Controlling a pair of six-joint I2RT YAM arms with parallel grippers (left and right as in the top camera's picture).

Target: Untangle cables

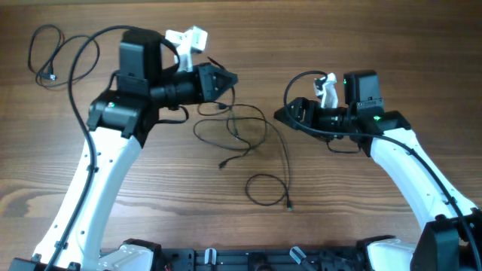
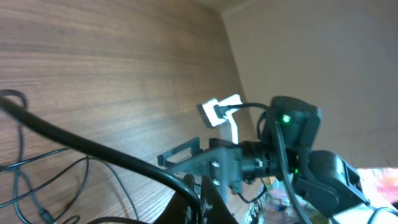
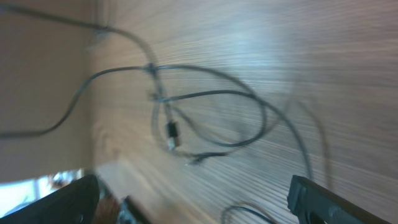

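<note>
Risk: the cables (image 1: pixel 242 128) lie in overlapping loops on the counter (image 1: pixel 361 38) between the arms. A pull w/ only one strand pinned could cinch the crossing tighter or drag the whole bundle.

Left claw (image 1: pixel 230 79) is clenched just at the tangle's upper strand, prob. pinching it, though the view doesn't settle that. Right claw (image 1: pixel 289 113) gapes fully, empty, beside the loops. A separate cord (image 1: pixel 44 53) lies well apart, far left.

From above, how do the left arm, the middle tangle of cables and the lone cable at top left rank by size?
1. Left arm, though it sits nearer the camera.
2. Middle tangle of cables.
3. Lone cable at top left, clearly smallest.
</note>
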